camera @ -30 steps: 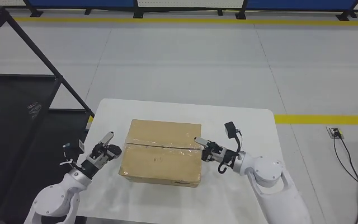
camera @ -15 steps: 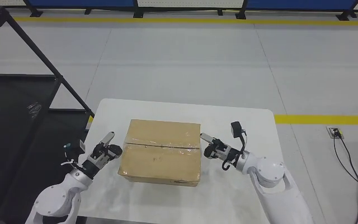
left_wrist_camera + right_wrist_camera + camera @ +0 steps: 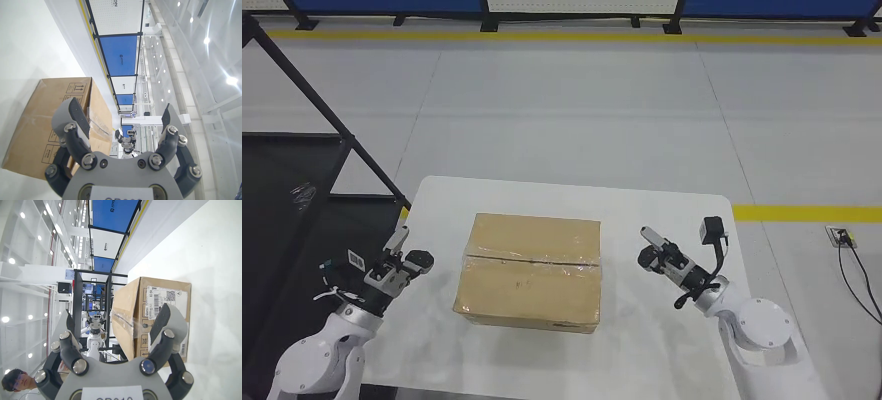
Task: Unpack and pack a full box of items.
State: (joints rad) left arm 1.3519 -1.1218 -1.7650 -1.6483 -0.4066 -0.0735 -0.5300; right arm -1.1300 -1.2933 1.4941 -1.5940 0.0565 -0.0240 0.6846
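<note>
A white table [image 3: 662, 215] stands on a pale grey floor [image 3: 562, 110]. A yellow line [image 3: 572, 37] crosses the far side of the floor, and a second yellow stripe [image 3: 807, 213] runs off to the right. Blue and white partition panels [image 3: 119, 55] in black frames run along the far line. A black rack [image 3: 312, 97] with dark mesh stands just beside the table's left edge. A floor socket [image 3: 840, 237] with a cable lies at the right. Round ceiling lights [image 3: 206, 40] shine overhead.
</note>
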